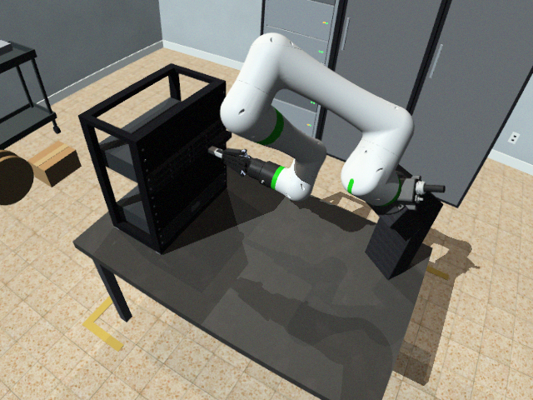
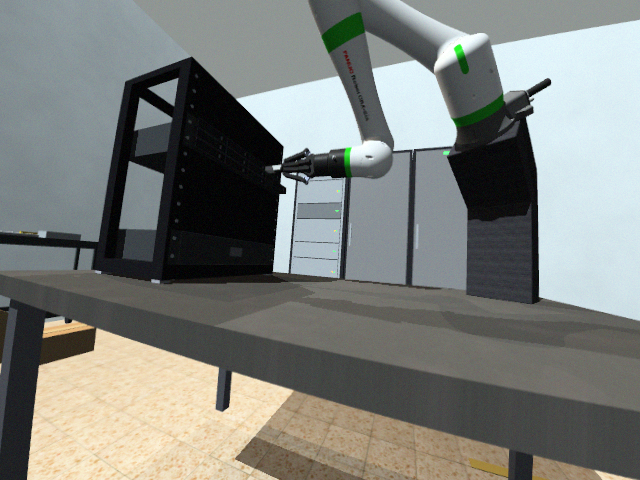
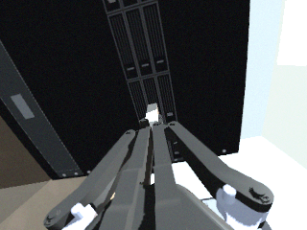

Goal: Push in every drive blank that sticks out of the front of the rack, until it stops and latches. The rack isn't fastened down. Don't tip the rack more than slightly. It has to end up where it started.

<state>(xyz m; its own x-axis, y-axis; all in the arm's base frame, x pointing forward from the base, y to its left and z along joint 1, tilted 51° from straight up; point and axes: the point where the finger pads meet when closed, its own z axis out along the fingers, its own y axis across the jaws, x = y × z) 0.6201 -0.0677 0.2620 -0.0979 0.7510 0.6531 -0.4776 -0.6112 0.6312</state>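
Observation:
The black open-frame rack point(image 1: 156, 155) stands upright on the left part of the dark table; it also shows in the exterior view point(image 2: 193, 175). Its front face carries rows of narrow drive blanks point(image 3: 144, 62). My gripper point(image 1: 213, 151) is shut and empty, held level, with its fingertips at the front face near the right edge. In the exterior view the gripper point(image 2: 270, 168) meets the rack above and to the left of a piece point(image 2: 278, 189) that sticks out a little at that edge. In the wrist view the closed fingertips point(image 3: 153, 115) sit on the lower row of blanks.
The robot's black pedestal point(image 1: 404, 234) stands at the table's right side. Grey cabinets point(image 1: 387, 64) line the back wall. A cart point(image 1: 17, 94), a cardboard box point(image 1: 53, 162) and a round brown object point(image 1: 12, 176) are on the floor to the left.

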